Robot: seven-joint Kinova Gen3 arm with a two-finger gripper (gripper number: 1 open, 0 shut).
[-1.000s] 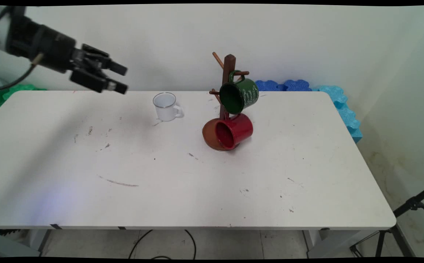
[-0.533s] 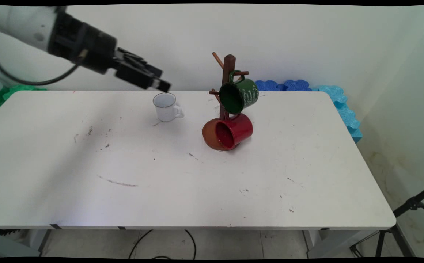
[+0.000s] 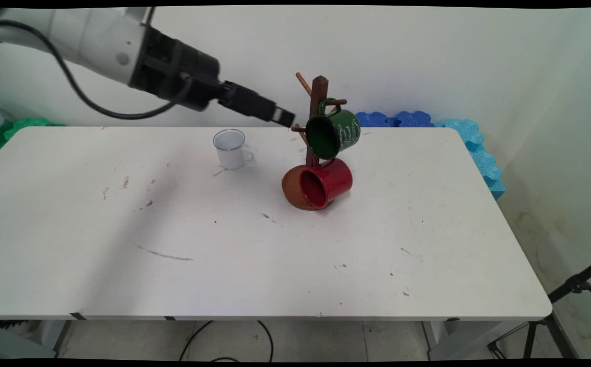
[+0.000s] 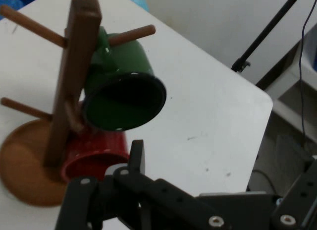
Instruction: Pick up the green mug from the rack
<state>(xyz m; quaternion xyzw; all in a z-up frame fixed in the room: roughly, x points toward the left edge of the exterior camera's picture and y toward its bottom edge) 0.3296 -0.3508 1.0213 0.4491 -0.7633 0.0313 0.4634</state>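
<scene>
1. my gripper [image 3: 281, 115] hangs in the air just left of the wooden mug tree [image 3: 317, 120], holding nothing; the fingers are fully open.
2. a green mug [image 3: 333, 133] hangs from a peg on the tree, mouth facing the camera.
3. a red mug [image 3: 325, 182] hangs below it, over the tree's round base.
4. a white mug [image 3: 231, 148] stands upright on the table [image 3: 254, 275], below and left of my gripper.

Robotics lab setting: bare white worktop [image 3: 275, 275] against plain wall, blue foam mats [image 3: 479, 148] along the far edge, black tripod [image 3: 555, 316] on the floor, loose cable [image 3: 224, 341] underneath.
</scene>
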